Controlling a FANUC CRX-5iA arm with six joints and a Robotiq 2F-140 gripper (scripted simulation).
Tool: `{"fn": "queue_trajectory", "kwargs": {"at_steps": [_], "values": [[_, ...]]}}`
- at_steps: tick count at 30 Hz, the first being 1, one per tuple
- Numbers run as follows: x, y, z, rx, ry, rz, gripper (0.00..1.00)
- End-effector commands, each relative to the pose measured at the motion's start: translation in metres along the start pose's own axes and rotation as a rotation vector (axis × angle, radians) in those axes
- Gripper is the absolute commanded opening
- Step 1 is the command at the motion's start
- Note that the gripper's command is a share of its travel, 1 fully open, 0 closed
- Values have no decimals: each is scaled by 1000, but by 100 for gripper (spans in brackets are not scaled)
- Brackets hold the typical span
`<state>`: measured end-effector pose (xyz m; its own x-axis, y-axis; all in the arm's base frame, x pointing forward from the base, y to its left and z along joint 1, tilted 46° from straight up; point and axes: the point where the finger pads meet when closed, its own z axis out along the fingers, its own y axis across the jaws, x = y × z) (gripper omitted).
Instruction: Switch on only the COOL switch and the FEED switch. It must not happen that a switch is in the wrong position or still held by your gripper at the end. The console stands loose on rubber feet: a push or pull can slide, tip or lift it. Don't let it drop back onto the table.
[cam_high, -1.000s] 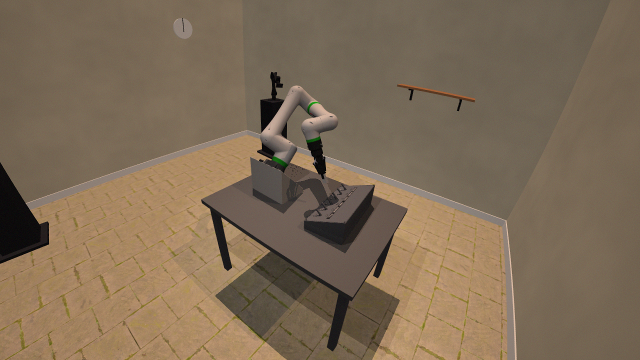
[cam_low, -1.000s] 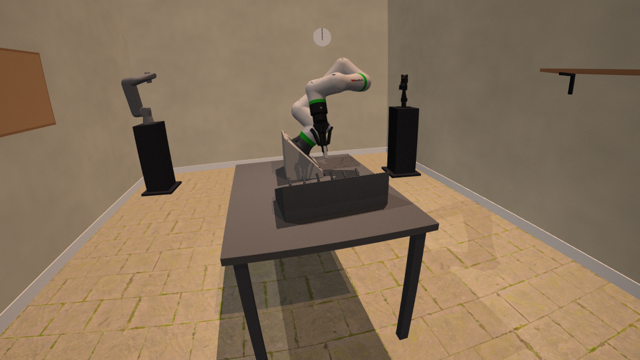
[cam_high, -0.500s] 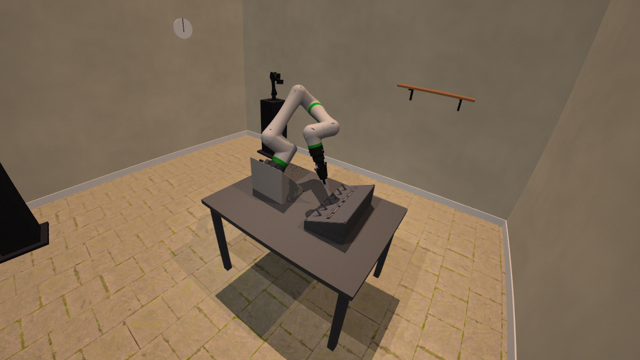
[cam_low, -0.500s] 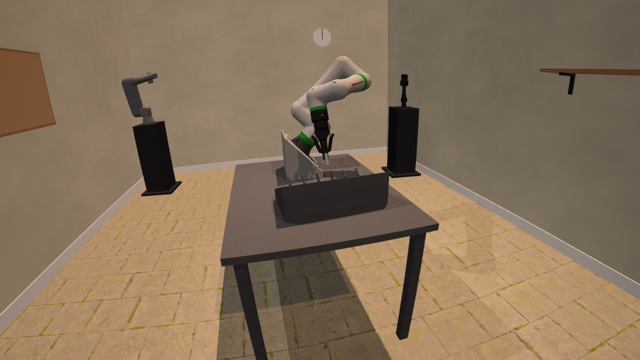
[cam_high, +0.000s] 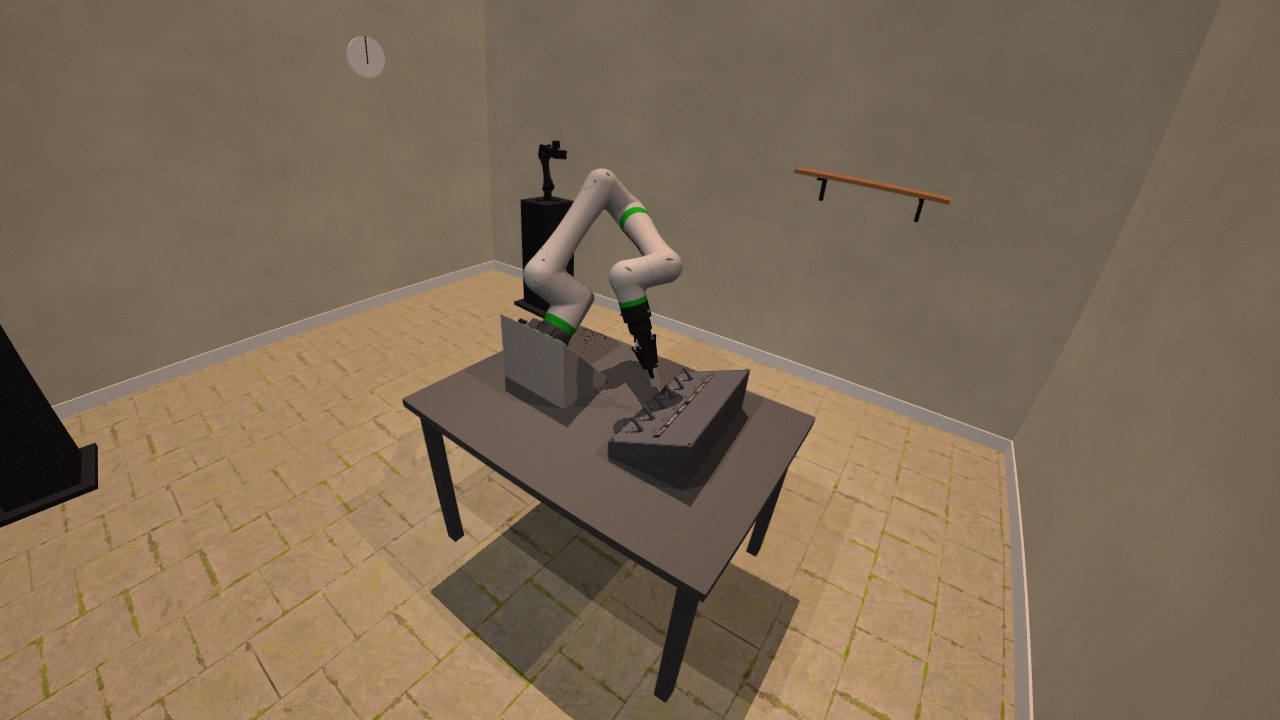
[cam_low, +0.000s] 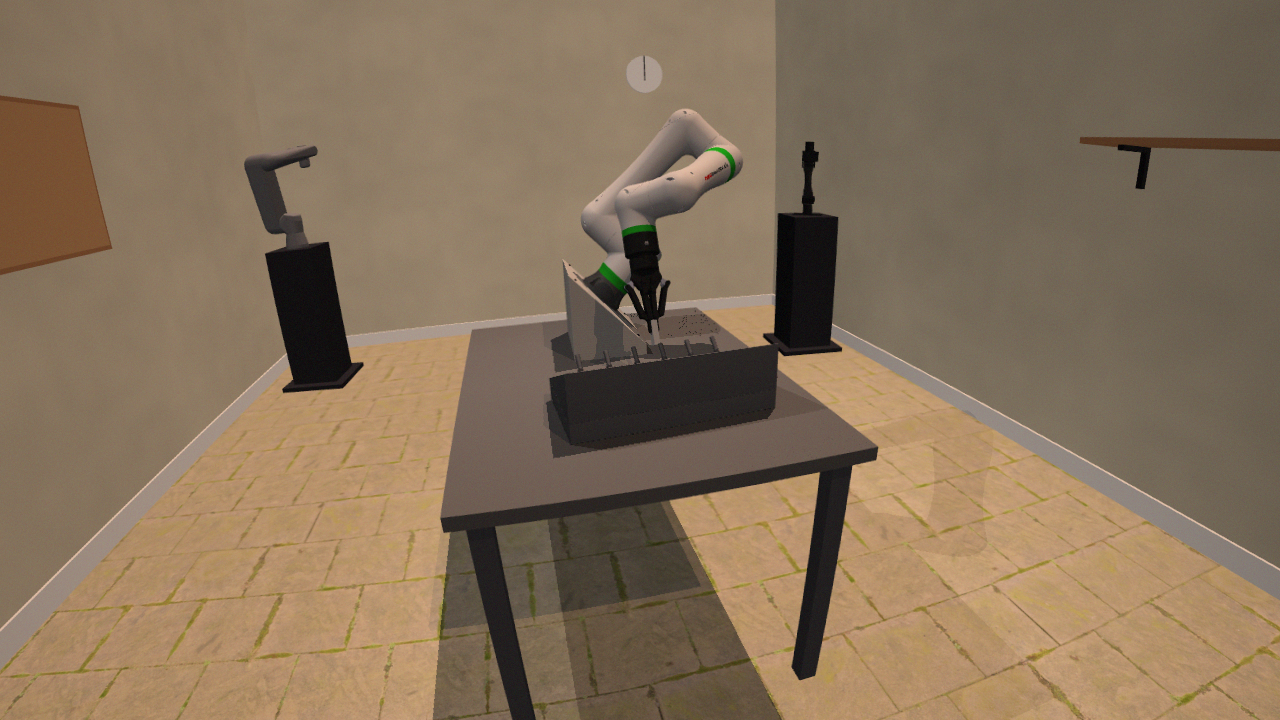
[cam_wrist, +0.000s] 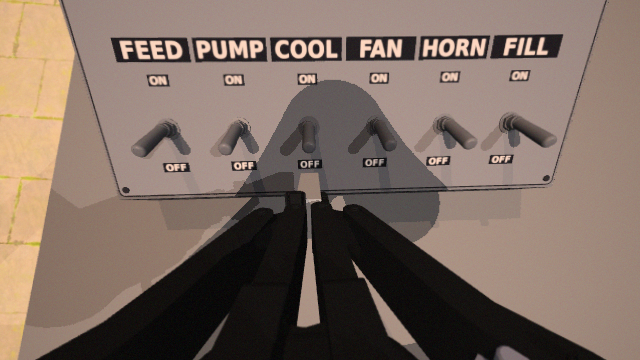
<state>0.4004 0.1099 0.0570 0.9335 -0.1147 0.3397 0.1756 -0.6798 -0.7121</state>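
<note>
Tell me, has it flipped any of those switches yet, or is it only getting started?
Nothing is flipped yet: all six levers point toward OFF, including COOL and FEED. In hand: the shut, empty gripper sits at the panel's lower edge, lined up below COOL. Left: push COOL up to ON, then FEED, leaving the other four alone.

We note olive walls, tan tiled floor (cam_high: 223, 501) around the table, dark table (cam_low: 501, 465), wall clock (cam_high: 365, 56) above, wooden shelf (cam_high: 870, 185) off to one side, black pedestals (cam_low: 805, 277).
</note>
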Motion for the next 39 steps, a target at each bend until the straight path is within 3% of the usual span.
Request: {"fn": "queue_trajectory", "kwargs": {"at_steps": [1, 39], "values": [[0, 0, 5, 0, 0, 0, 0], [0, 0, 11, 0, 0, 0, 0]]}}
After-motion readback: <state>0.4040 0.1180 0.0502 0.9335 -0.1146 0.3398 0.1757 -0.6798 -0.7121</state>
